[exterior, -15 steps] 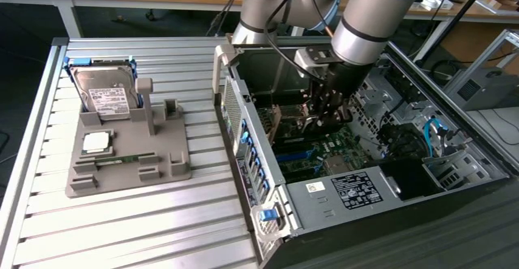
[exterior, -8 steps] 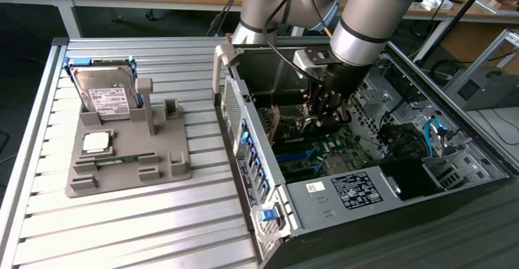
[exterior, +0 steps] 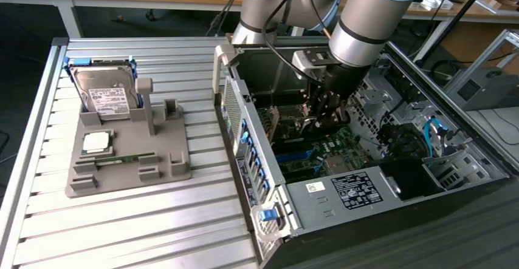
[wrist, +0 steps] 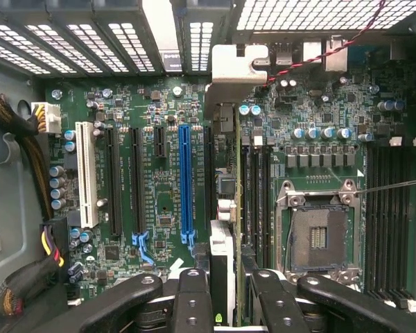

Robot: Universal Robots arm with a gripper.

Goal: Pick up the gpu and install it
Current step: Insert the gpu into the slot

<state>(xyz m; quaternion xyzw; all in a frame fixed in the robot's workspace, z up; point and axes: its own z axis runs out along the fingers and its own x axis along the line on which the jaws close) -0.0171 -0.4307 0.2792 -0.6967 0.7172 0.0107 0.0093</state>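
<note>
My gripper [exterior: 327,116] is down inside the open computer case [exterior: 243,108], just above the motherboard [exterior: 324,144]. In the wrist view it [wrist: 229,298] is shut on the gpu [wrist: 225,208], a green card seen edge-on between the two black fingers [wrist: 193,295]. The card's silver end bracket [wrist: 237,69] reaches the slotted rear wall of the case. The card stands upright over the motherboard [wrist: 152,208], in the strip between the long blue slot [wrist: 186,180] and the CPU socket [wrist: 319,236]. I cannot tell whether its edge is seated in a slot.
On the slatted table, a grey fixture [exterior: 121,166] holds a hard drive [exterior: 106,93], a CPU chip [exterior: 96,141] and a memory stick [exterior: 130,158]. Cable bundles [wrist: 17,139] run along the case wall. A red-black wire [wrist: 333,48] crosses near the bracket.
</note>
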